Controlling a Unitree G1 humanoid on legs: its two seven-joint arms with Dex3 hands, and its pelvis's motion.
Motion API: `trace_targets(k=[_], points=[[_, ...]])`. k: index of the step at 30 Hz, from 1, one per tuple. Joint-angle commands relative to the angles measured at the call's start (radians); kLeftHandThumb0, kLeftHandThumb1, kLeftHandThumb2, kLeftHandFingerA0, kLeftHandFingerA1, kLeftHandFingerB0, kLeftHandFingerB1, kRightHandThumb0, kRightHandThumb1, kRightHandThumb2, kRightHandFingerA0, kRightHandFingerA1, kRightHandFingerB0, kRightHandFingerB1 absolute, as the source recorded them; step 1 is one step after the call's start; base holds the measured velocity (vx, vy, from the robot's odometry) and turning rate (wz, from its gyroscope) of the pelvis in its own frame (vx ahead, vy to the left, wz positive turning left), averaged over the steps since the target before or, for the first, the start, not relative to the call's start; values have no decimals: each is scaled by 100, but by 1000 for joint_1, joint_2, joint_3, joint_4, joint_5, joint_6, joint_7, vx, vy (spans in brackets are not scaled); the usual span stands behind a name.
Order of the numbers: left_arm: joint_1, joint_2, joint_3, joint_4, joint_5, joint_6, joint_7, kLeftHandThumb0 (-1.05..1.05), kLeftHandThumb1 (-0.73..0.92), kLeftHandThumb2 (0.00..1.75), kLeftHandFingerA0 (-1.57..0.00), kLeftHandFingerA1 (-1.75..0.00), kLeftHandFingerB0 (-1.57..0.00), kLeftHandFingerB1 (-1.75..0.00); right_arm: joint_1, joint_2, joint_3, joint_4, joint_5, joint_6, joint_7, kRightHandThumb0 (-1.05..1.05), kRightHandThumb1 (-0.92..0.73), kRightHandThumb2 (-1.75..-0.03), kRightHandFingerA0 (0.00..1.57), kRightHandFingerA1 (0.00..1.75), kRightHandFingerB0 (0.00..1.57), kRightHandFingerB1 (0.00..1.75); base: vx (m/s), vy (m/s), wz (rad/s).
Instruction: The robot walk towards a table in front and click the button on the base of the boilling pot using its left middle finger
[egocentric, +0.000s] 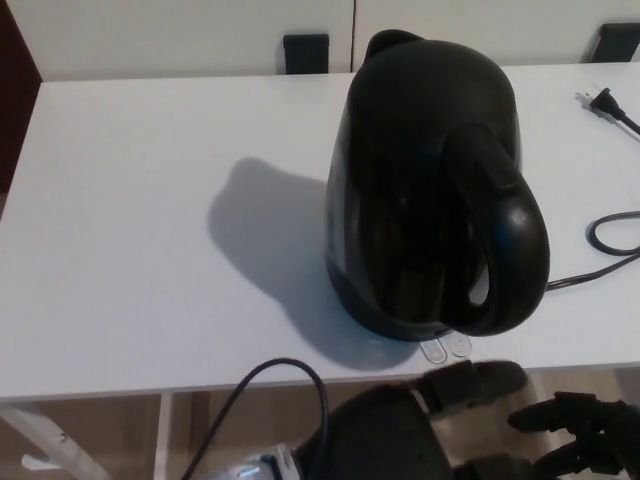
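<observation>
A glossy black plastic electric kettle (430, 190) stands on the white table (140, 250), right of the middle and close to the near edge, its thick loop handle (505, 240) turned toward the robot. At the foot of the kettle, just under the handle, a small clear tab-shaped switch (447, 346) sticks out toward the near edge. This looks like the button the task means.

Below the table edge, a dark robot hand (470, 385) shows at the bottom of the view, with one thick finger lying roughly left to right just beneath the switch, near it but apart. Which arm it belongs to is hard to say from here. It is open. More dark fingers (575, 430) show at the lower right.

The switch lies just beyond and slightly above that nearer finger, so the coming press probably needs a short reach up and forward over the table edge. The handle overhangs the switch, leaving little room from above; approaching low from the near side seems freer. A black power cord (610, 240) loops on the right, with its plug (600, 100) lying loose at the far right. The table's left half is open.
</observation>
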Motion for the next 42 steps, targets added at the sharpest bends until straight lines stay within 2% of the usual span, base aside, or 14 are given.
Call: trace_targets(k=[1,2,6,12,15,23,24,28,30,31,36,39,41,42], points=[[44,30,-4,-1,-12,-25,-16,-86,84,66,-31,-33,-23,-29,88,-48,20,-187,-96,123,4,-43,-37,-71,47,55,44,52,0,0,0],[43,31,-4,9,-6,-27,-5,-86,84,66,-31,-33,-24,-29,22,-18,3,-19,-30,58,-19,-31,-53,-55,50,49,45,44,0,0,0],[42,38,2,28,2,-30,-8,-85,85,66,-30,-32,-24,-29,22,-1,-7,-90,-1,157,2,-29,-52,-55,54,49,49,45,0,0,0],[114,96,30,90,-2,-28,56,-84,84,66,-29,-32,-25,-30,14,8,-14,-54,13,102,-2,-16,-50,-54,58,51,54,47,0,0,0],[194,138,85,104,-87,-3,-3,-83,85,66,-23,-31,-21,-29,14,5,4,-59,-25,120,-24,-13,-53,-55,58,49,56,47,0,0,0],[377,209,329,494,-341,-42,129,-72,86,66,-25,-32,-19,-28,128,6,3,-35,-41,108,-74,-13,-50,-54,61,50,55,46,0,0,0],[389,210,377,566,-387,-36,118,-35,52,108,-1,-47,0,-47,140,11,0,-14,-40,101,-84,-14,-51,-55,59,49,54,45,0,0,0],[431,173,530,646,-630,-13,-40,-35,54,109,0,-48,0,-47,135,16,-4,67,-42,96,-102,-13,-52,-55,57,47,52,45,0,0,0],[433,150,584,677,-717,-5,-90,-35,53,109,-1,-48,0,-47,126,22,-18,110,-26,85,-105,-13,-52,-55,56,48,51,45,0,0,0],[422,129,621,719,-767,-3,-118,-69,82,64,-22,-33,-17,-27,119,27,-27,144,-15,74,-108,-13,-52,-55,56,48,50,45,0,0,0],[373,70,713,881,-785,95,-155,-52,61,60,-22,-33,-16,-28,124,39,-22,213,-26,65,-136,-15,-52,-55,53,47,48,44,0,0,0],[351,54,737,953,-754,112,-139,-47,47,68,-17,-40,-14,-35,123,32,-15,244,-35,39,-143,-20,-52,-55,50,48,46,44,0,0,0],[330,53,742,996,-725,106,-113,-47,47,69,-18,-41,-13,-36,112,34,-20,258,-27,34,-142,-20,-52,-55,49,47,46,44,0,0,0],[326,51,751,1003,-723,103,-116,-41,56,58,-22,-34,-15,-27,106,36,-22,261,-24,40,-141,-20,-52,-55,48,47,46,43,0,0,0]])
